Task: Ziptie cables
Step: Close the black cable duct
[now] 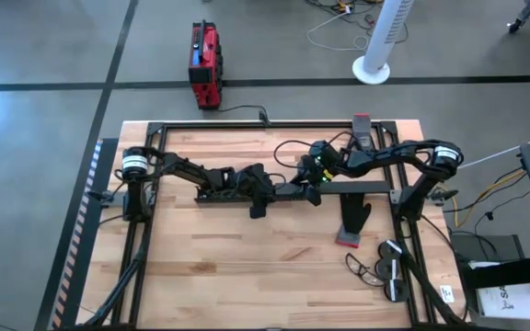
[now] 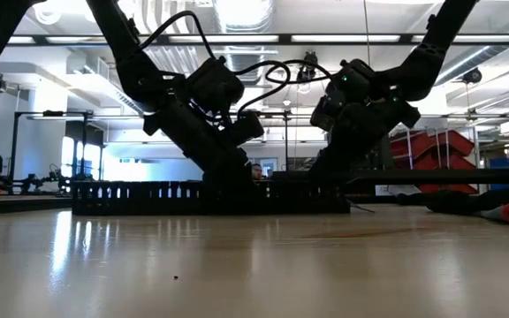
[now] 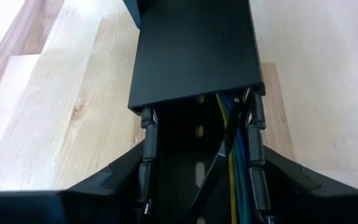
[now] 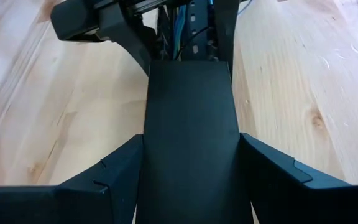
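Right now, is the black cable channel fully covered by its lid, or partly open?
Partly open. In the left wrist view the flat black lid ends partway along, and beyond its edge the slotted channel is uncovered, with the cables visible inside.

No writing, brand, number or sign can be read in any of the four views. The white sheet (image 1: 507,300) at the near right edge of the high view carries dark marks, but they are too small to make out. The small white tag (image 1: 447,293) lying just beside it on the table is likewise unreadable.
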Robot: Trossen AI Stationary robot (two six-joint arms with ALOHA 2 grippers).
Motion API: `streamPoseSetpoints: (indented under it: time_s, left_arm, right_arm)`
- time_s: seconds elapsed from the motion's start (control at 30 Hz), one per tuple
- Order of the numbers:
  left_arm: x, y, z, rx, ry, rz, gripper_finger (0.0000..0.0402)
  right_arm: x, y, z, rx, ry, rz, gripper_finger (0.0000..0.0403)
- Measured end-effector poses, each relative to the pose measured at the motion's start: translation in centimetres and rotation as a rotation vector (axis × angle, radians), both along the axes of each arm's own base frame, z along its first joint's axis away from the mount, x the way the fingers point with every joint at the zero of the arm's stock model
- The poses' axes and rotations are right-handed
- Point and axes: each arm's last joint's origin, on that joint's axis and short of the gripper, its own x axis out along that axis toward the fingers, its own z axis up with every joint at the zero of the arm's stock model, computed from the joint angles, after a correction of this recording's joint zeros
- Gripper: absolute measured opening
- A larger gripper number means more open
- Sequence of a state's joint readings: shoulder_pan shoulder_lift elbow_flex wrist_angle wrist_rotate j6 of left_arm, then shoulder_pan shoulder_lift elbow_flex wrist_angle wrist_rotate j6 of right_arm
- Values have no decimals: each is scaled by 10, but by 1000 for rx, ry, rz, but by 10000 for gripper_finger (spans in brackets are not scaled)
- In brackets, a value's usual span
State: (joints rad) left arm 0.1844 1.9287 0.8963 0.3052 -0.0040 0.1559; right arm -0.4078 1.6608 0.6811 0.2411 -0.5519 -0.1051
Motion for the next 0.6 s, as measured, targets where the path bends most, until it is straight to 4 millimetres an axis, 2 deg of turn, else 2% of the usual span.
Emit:
streamPoseSetpoints:
  time_s: [0.3,0.6]
  left_arm:
    - [-6,7,-4,-45,-3,44,222]
    - [-9,10,-6,-65,-39,59,226]
  right_arm:
    - [7,15,0,-130,17,2,218]
    - [8,17,0,-149,27,-12,218]
